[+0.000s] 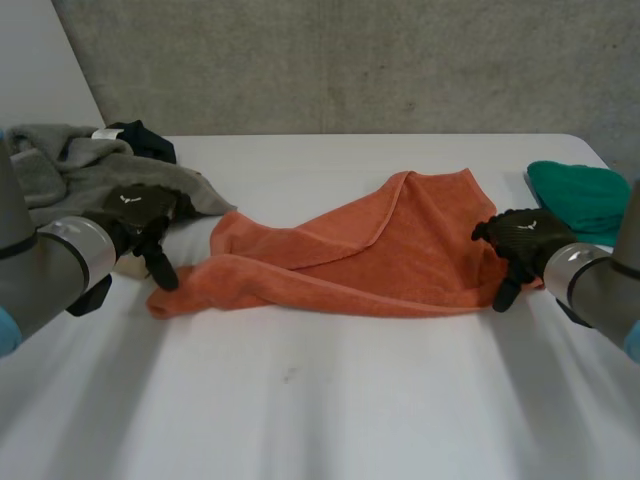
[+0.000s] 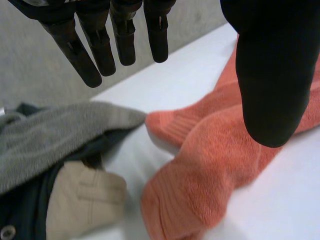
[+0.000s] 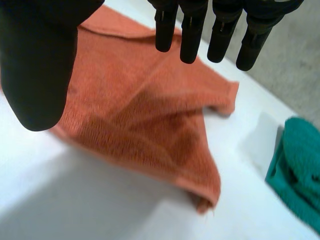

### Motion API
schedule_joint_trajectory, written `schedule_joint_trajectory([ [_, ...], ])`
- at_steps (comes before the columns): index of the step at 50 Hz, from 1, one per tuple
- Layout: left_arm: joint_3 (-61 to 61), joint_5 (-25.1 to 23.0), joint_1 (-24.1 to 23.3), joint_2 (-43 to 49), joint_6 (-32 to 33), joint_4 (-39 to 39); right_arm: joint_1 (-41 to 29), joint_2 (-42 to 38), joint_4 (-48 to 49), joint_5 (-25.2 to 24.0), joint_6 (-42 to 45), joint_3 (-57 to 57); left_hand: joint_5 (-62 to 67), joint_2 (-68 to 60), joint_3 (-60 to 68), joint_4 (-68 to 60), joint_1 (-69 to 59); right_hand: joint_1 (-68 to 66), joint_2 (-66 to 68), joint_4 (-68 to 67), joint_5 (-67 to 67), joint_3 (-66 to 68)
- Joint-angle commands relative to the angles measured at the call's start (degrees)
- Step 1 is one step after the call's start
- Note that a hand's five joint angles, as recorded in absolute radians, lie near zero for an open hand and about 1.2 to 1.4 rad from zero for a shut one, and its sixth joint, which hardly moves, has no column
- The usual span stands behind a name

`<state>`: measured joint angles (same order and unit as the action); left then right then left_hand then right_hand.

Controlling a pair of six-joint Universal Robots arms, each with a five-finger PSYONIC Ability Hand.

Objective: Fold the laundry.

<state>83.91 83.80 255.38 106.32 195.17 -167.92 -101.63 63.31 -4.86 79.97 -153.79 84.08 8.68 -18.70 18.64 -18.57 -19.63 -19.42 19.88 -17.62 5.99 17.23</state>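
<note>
Two black robot hands are working at either end of an orange towel (image 1: 400,250) that is lying across the middle of the white table (image 1: 320,400).

The left hand (image 1: 140,212) is hanging over the towel's end nearest it. In the left wrist view its fingers (image 2: 100,45) are stretching out straight and its thumb (image 2: 272,75) is standing well apart from them, so the hand is released and grasping nothing. No fingertip is touching the cloth.

The right hand (image 1: 522,235) is hovering at the opposite end. Its fingers (image 3: 190,35) are likewise reaching out straight, its thumb (image 3: 40,65) is spreading wide, and it is holding nothing, with the towel's corner lying beneath its palm.

The towel is sitting loosely and unevenly folded. One flap is lying diagonally over the rest, and a thick rolled edge is running from under one hand to under the other.

Just beyond the left hand, a grey garment (image 1: 70,165) is sprawling in a heap over a dark garment (image 1: 145,140), with a beige garment (image 2: 85,197) poking out beside the towel's end. Just beyond the right hand, a green towel (image 1: 580,195) is lying apart from the orange one.
</note>
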Motion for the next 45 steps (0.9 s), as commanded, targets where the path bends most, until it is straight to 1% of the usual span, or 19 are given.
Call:
schedule_joint_trajectory([
  [1, -8.30, -4.33, 2.22, 8.10, -0.76, 6.64, 4.86, -2.48, -5.07, -4.72, 5.32, -2.08, 4.98, -4.96, 5.02, -5.09, -4.03, 2.35, -2.81, 0.56, 1.08, -0.17],
  [4, -13.41, -7.15, 3.19, 12.94, -0.67, 8.31, 6.10, -3.80, -4.28, -7.19, 8.58, -1.99, 8.68, -8.66, 8.73, -8.79, -7.73, 1.51, -1.97, -0.28, 1.92, 0.67],
  [6, -17.18, -7.94, 3.72, 16.53, -0.32, 12.07, 6.62, -5.29, -3.06, -8.68, 9.81, -2.17, 9.35, -9.34, 9.40, -9.47, -8.40, 1.18, -1.64, -0.62, 2.25, 1.01],
  [10, -23.25, -8.39, 4.33, 21.81, 0.03, 19.10, 7.41, -8.45, 1.24, -10.62, 11.84, -2.87, 13.88, -13.86, 13.93, -14.00, -12.93, -3.18, 2.72, -4.97, 6.61, 5.36],
  [16, -26.08, -8.12, 4.16, 25.08, 1.78, 21.67, 8.12, -11.36, 6.26, -11.06, 15.00, -3.75, 20.79, -20.78, 20.84, -20.91, -19.84, -6.22, 5.76, -8.02, 9.65, 8.41],
  [19, -25.99, -7.69, 3.90, 25.70, 3.02, 21.59, 8.47, -12.41, 7.32, -11.06, 16.41, -4.28, 30.02, -30.00, 30.07, -30.14, -29.07, -10.26, 9.80, -12.05, 13.69, 12.45],
  [23, -25.64, -6.81, 3.81, 25.70, 3.11, 21.06, 8.73, -14.00, 9.52, -10.98, 16.85, -5.33, 48.50, -48.49, 48.55, -48.62, -47.55, -15.63, 15.17, -17.42, 19.06, 17.81],
  [24, -25.38, -6.37, 3.72, 25.70, 3.02, 20.45, 8.73, -14.69, 10.39, -10.89, 16.85, -5.77, 55.38, -55.36, 55.43, -55.49, -54.43, -23.64, 23.18, -25.43, 27.07, 25.83],
  [26, -25.11, -5.75, 3.64, 25.43, 3.02, 19.66, 8.73, -14.96, 11.01, -10.80, 16.85, -6.12, 61.29, -61.27, 61.33, -61.40, -60.34, -38.94, 38.48, -40.74, 42.37, 41.13],
  [27, -24.76, -5.05, 3.46, 25.08, 3.11, 19.13, 8.82, -14.97, 11.45, -10.80, 16.85, -6.21, 61.32, -61.30, 61.36, -61.43, -60.37, -50.02, 49.56, -51.81, 53.45, 52.21],
  [28, -24.59, -4.61, 3.37, 24.65, 3.11, 18.95, 8.82, -14.88, 12.93, -10.62, 16.24, -5.95, 61.32, -61.30, 61.36, -61.43, -60.37, -60.48, 60.02, -62.27, 63.91, 62.66],
  [32, -21.61, -3.20, 3.19, 19.82, 2.49, 18.77, 9.17, -11.46, 14.88, -10.01, 14.22, -3.85, 61.32, -61.30, 61.36, -61.43, -60.37, -60.58, 60.12, -62.38, 64.01, 62.77],
  [33, -19.86, -3.55, 3.02, 17.02, 2.14, 18.51, 9.52, -8.75, 14.79, -10.01, 13.69, -2.71, 61.32, -61.30, 61.36, -61.43, -60.37, -60.58, 60.12, -62.38, 64.01, 62.77],
  [36, -17.21, -4.25, 2.67, 12.09, 1.53, 17.81, 10.05, -5.05, 14.01, -10.09, 13.16, -1.29, 61.32, -61.30, 61.36, -61.43, -60.37, -60.58, 60.12, -62.38, 64.01, 62.77],
  [37, -15.55, -4.34, 2.67, 8.59, 1.35, 17.46, 10.31, -2.42, 12.78, -10.01, 13.07, -0.94, 61.32, -61.30, 61.36, -61.43, -60.37, -60.58, 60.12, -62.38, 64.01, 62.77],
  [39, -13.87, -4.17, 2.67, 5.23, 1.17, 17.28, 10.67, 0.23, 11.02, -9.83, 13.07, -0.85, 61.32, -61.30, 61.36, -61.43, -60.37, -60.58, 60.12, -62.38, 64.01, 62.77],
  [42, -10.97, -3.21, 2.67, -1.62, 1.35, 17.37, 11.98, 6.20, 5.14, -9.48, 12.72, -1.55, 61.32, -61.30, 61.36, -61.43, -60.37, -60.58, 60.12, -62.38, 64.01, 62.77],
  [43, -9.66, -2.42, 2.75, -5.21, 1.44, 17.45, 12.77, 9.17, 1.30, -9.22, 12.55, -2.69, 61.32, -61.30, 61.36, -61.43, -60.37, -60.58, 60.12, -62.38, 64.01, 62.77],
  [45, -7.72, -1.10, 2.67, -9.95, 1.44, 17.80, 13.48, 11.74, -2.94, -8.52, 12.37, -4.27, 61.32, -61.30, 61.36, -61.43, -60.37, -60.58, 60.12, -62.38, 64.01, 62.77],
])
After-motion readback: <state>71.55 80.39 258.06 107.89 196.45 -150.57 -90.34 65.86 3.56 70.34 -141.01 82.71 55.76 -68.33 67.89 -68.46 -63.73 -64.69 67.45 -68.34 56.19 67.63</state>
